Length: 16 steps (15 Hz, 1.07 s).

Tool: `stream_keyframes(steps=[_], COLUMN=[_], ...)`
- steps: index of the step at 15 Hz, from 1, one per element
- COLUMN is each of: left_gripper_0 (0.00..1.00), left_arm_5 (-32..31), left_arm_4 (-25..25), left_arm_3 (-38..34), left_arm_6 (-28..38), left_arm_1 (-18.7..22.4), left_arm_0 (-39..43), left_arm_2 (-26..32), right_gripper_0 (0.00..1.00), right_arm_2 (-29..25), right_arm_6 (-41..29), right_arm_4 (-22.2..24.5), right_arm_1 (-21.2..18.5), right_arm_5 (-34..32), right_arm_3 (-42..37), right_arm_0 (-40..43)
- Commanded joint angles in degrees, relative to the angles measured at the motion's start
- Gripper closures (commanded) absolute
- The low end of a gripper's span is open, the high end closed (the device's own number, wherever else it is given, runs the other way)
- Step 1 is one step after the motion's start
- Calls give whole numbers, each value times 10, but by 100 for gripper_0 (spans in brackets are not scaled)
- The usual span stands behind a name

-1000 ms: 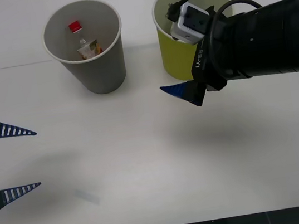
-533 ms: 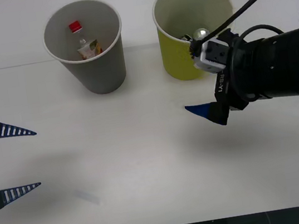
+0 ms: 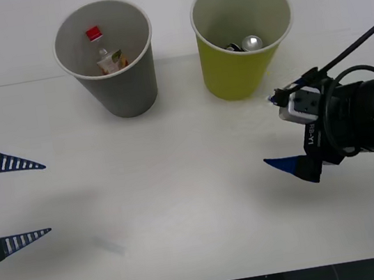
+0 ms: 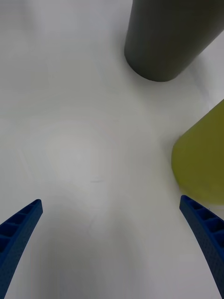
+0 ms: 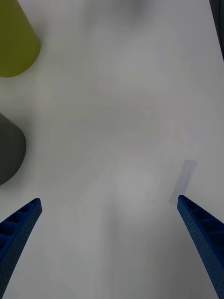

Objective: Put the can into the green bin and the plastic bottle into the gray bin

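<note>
Right gripper (image 3: pixel 286 165) sits at the right of the front view, below and right of the green bin (image 3: pixel 234 76), fingers spread apart and empty over bare white table (image 3: pixel 179 183). Left gripper (image 3: pixel 37 199) hangs at the left edge, also spread wide and empty. The can (image 3: pixel 251 43) lies inside the green bin, its silver top showing, up and left of the right gripper. The plastic bottle (image 3: pixel 105 53) stands in the gray bin (image 3: pixel 124 93), upper left. Both placements look done; what remains, I judge, is parking the right arm clear of the bins.
</note>
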Motion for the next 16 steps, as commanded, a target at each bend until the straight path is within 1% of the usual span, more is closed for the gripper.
stream_keyframes(steps=[1,2,3,7,9,11,14,16], left_gripper_0=[0,0,0,0,0,0,0,0], left_arm_5=[0,0,0,0,0,0,0,0], left_arm_4=[0,0,0,0,0,0,0,0], left_arm_3=[0,0,0,0,0,0,0,0], left_arm_6=[0,0,0,0,0,0,0,0], left_arm_1=[0,0,0,0,0,0,0,0], left_arm_0=[0,0,0,0,0,0,0,0], left_arm_2=[0,0,0,0,0,0,0,0], right_gripper_0=[0,0,0,0,0,0,0,0], right_arm_2=[1,1,1,1,1,1,1,1], right_arm_6=[7,13,16,33,33,33,33,47], right_arm_4=[-29,-39,-45,-69,-78,-83,-93,-130], right_arm_1=[-37,-61,-75,-169,-204,-225,-261,-255], right_arm_5=[35,57,65,96,116,126,182,209], right_arm_3=[3,2,2,2,2,2,5,27], right_arm_0=[31,45,52,71,83,91,134,157])
